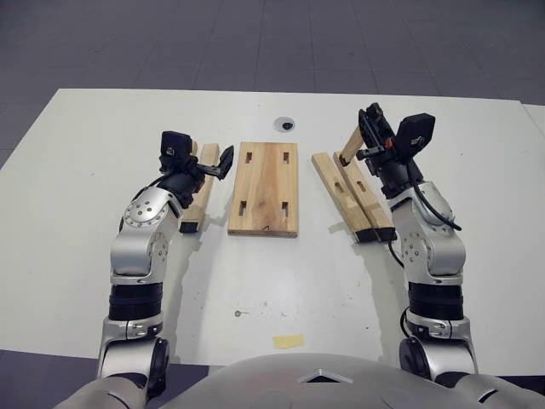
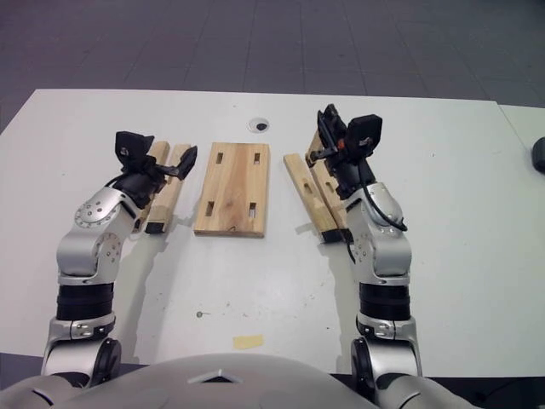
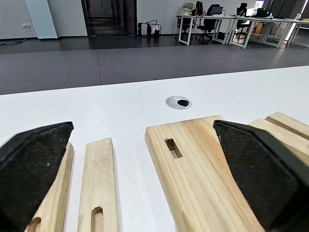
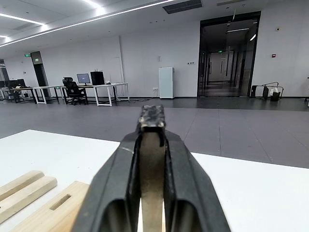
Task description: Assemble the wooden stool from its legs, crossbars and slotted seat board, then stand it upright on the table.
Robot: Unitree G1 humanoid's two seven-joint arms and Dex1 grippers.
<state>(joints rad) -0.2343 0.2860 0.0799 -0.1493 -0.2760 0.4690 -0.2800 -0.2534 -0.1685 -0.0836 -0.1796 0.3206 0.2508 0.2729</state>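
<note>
Seat board: the seat board [image 1: 266, 192] lies flat in the middle of the white surface [image 1: 102, 153]. Four slots show in its top face. It is joined to nothing.

Left bars: two left bars [image 2: 173, 186] lie side by side on the surface, just left of the seat board and roughly parallel to it. Slots show in their upper faces, and the near ends are dark.

Right bars: two right bars [image 1: 339, 194] lie together on the surface, right of the seat board. They are angled, with their far ends leaning toward the board.

Left pincer: the left pincer [image 3: 144, 128] is spread wide with nothing in it. It hovers low over the far ends of the left bars, reaching toward the left edge of the seat board.

Right pincer: the right pincer [image 4: 152, 125] is clamped on a held bar [image 1: 351, 146], with the wood sandwiched tight between both sides.

Held bar: it is lifted off the surface and tilted, above the far end of the right bars. Its lower end is close to them, but it is not clear whether they touch.

Other: a round grommet [image 1: 285, 124] is set in the surface beyond the seat board. A yellow tape scrap [image 1: 288, 341] lies near the front edge.
</note>
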